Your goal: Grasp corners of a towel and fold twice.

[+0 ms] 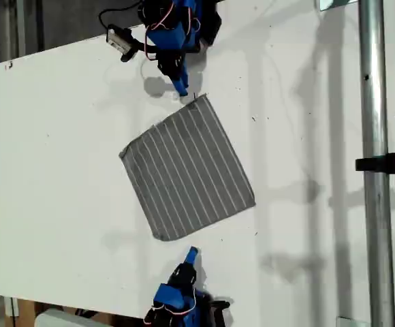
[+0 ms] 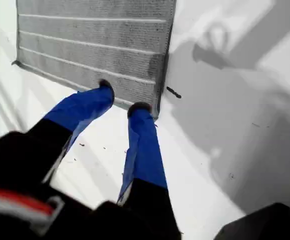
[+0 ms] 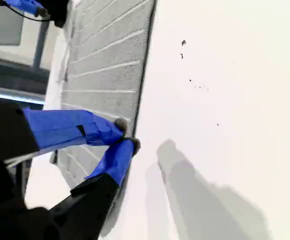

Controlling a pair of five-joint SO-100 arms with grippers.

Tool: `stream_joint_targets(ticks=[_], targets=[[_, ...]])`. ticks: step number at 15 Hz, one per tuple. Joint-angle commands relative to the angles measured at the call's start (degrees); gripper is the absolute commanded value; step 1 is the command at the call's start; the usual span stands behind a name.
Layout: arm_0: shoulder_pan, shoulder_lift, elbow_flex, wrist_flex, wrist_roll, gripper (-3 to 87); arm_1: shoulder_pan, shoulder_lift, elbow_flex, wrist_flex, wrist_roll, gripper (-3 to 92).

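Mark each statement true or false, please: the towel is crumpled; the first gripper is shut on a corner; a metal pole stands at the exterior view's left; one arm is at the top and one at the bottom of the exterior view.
1. The towel is crumpled. False: it lies flat on the table.
2. My first gripper is shut on a corner. False: it is open and holds nothing.
3. A pole stands at the exterior view's left. False: at its right.
4. One arm is at the top and another arm at the bottom of the exterior view. True.
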Motion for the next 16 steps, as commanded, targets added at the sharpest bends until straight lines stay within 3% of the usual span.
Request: stream_joint_targets(ticks=[1,12,16], targets=[[-8.26,0.0,0.26,0.09,-36.56,-2.7,1.41,0.09,-0.35,0.53,-1.85,-0.2],[-9.93,0.0,0.26,0.09,-33.93,-2.4,0.09,0.09,-0.7,0.44,-2.37,-0.2],[-5.98,0.0,-3.78,0.09,-39.73,-2.9,-3.6,-0.53,-6.33,1.32,-1.85,-0.3]])
